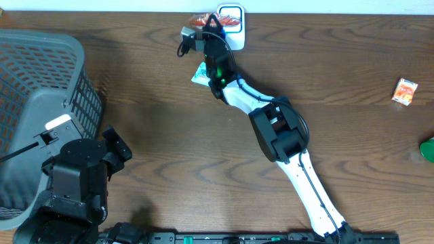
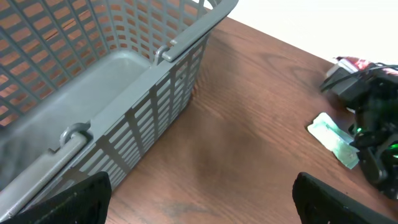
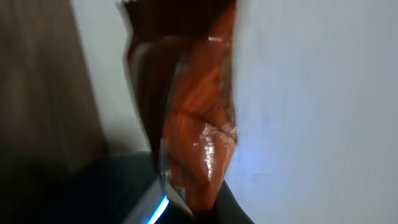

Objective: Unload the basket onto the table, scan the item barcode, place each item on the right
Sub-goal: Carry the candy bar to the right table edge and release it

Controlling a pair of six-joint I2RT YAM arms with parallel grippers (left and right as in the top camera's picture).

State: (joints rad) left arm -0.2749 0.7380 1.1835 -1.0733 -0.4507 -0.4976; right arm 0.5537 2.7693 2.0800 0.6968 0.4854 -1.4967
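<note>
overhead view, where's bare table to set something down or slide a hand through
Free: the wood between the basket and the right arm; also between that arm and the small orange box. Crowded: top centre, where the right claw holds an orange packet at the scanner, teal packet beside.

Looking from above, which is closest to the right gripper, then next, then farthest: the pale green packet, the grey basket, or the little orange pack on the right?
From the right gripper, shut on a shiny orange-red packet:
1. Pale green flat packet, close by, beside the arm.
2. Grey plastic slotted basket, far left.
3. Small orange-and-white pack, far right.
</note>
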